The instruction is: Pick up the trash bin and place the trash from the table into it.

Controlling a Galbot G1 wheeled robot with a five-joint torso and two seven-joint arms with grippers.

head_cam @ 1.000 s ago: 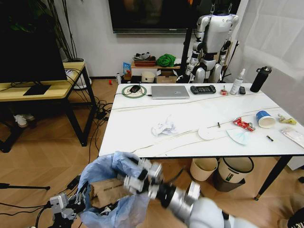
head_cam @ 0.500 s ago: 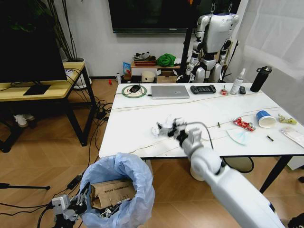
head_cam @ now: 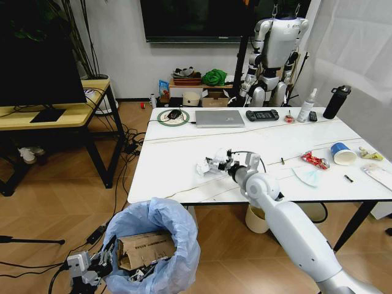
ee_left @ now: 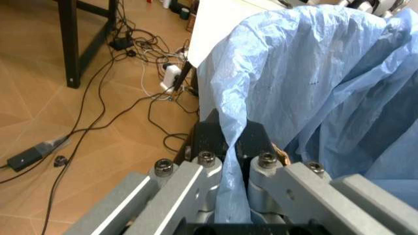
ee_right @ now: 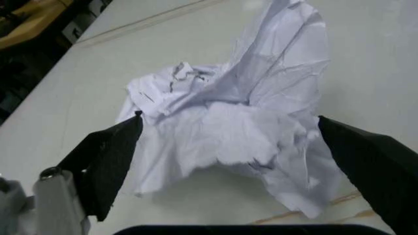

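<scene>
The right claw (ee_right: 228, 147) straddles the crumpled paper (ee_right: 228, 112) wide open on the worktop (head_cam: 177, 153), seemingly to grab it, while the left claw (ee_left: 228, 161) pinches the bin (head_cam: 153, 245) liner (holding it ready below).

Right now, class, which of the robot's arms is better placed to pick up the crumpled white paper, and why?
The right. The right gripper is open with its fingers either side of the crumpled white paper on the table. The left gripper is low beside the table, shut on the trash bin's bag.
</scene>
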